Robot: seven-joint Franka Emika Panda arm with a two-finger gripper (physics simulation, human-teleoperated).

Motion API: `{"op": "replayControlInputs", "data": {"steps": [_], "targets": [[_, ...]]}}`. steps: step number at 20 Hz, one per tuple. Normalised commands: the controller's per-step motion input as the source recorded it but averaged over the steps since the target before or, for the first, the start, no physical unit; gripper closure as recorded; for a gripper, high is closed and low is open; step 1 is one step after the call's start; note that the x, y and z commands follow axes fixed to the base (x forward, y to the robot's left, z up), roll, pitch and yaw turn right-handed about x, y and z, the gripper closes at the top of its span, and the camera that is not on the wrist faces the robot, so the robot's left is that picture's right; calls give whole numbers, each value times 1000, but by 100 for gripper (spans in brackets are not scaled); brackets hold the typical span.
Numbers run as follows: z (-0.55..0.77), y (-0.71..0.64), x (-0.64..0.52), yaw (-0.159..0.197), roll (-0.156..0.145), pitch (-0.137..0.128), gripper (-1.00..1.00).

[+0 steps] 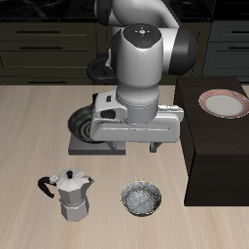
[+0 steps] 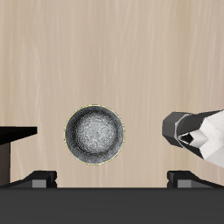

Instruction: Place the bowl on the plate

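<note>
The bowl (image 1: pixel 141 198) is small and round, with a thin yellowish rim and a speckled silvery inside. It stands on the wooden table near the front edge. In the wrist view the bowl (image 2: pixel 94 135) lies below the gripper (image 2: pixel 112 180), whose fingertips (image 2: pixel 39 179) stand wide apart with nothing between them. In the exterior view the gripper (image 1: pixel 139 148) hangs well above the table, farther back than the bowl. The white plate (image 1: pixel 223 103) with a reddish-pink rim rests on top of a dark box, off to the side.
A silver moka pot (image 1: pixel 70 195) stands beside the bowl and also shows in the wrist view (image 2: pixel 197 131). The dark box (image 1: pixel 209 160) rises beside the bowl on its other side. A black frying pan (image 1: pixel 86 124) on a stove sits behind the arm.
</note>
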Motion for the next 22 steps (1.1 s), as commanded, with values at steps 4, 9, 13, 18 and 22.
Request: {"op": "replayControlInputs", "data": {"steps": [4,9,13,18,22], "targets": [[-322,-12,87,3,-15,20,-100],[-183,-54,80,-3,1,19,-100],[-165,16,38,-3,6,20,-100],[-220,-50,53,-11,-16,12,-100],[-142,-76,30,-8,-10,19,-100]]}}
